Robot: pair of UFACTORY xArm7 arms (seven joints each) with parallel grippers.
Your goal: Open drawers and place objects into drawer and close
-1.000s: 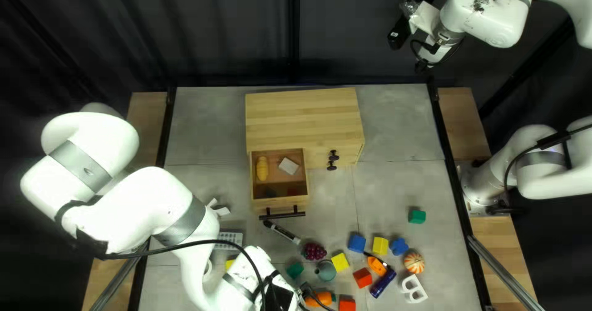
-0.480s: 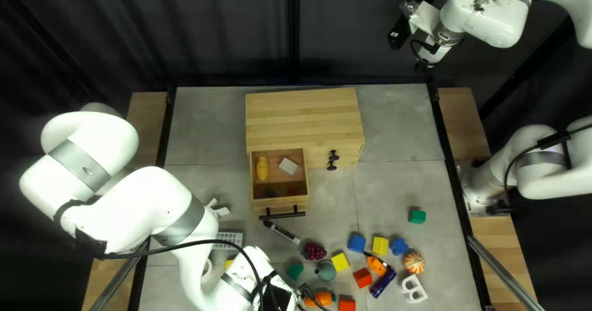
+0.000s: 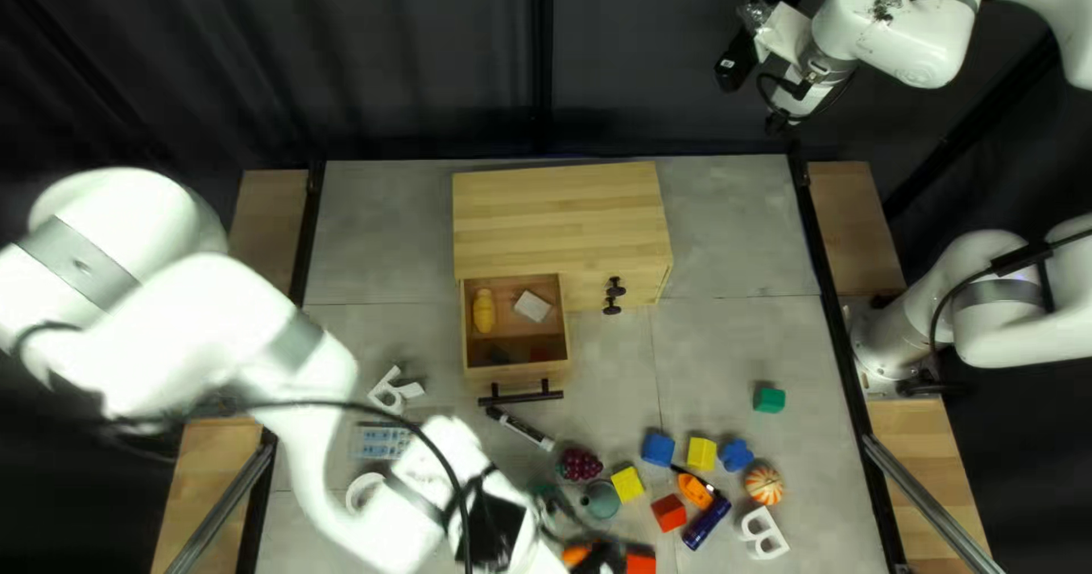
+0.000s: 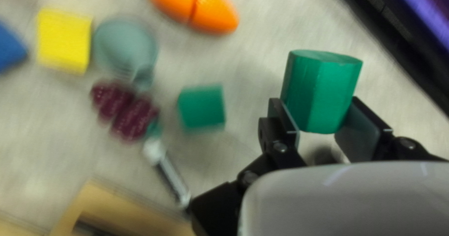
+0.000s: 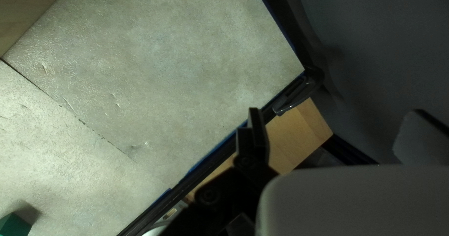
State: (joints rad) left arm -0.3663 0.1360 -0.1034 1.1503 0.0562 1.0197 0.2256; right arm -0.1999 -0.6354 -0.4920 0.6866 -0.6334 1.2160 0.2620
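Have the drawer (image 3: pixel 518 376) pulled out from the wooden cabinet (image 3: pixel 557 210), with a yellow piece (image 3: pixel 484 311) left and a pale block (image 3: pixel 532 307) right inside. Pinching a green block (image 4: pixel 322 93) in the left gripper (image 3: pixel 601 554) — fingers closed to its width — over the near side of the desk (image 3: pixel 728 227). Farther right, see a striped ball (image 3: pixel 764 484). Holding the right gripper (image 3: pixel 755 25) raised far right — fingers wide apart, gripping nothing.

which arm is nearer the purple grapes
Left. The left arm reaches low, close beside the grapes, its jaws shut on a green block; the right arm is raised at the top of the top left view, far from them.
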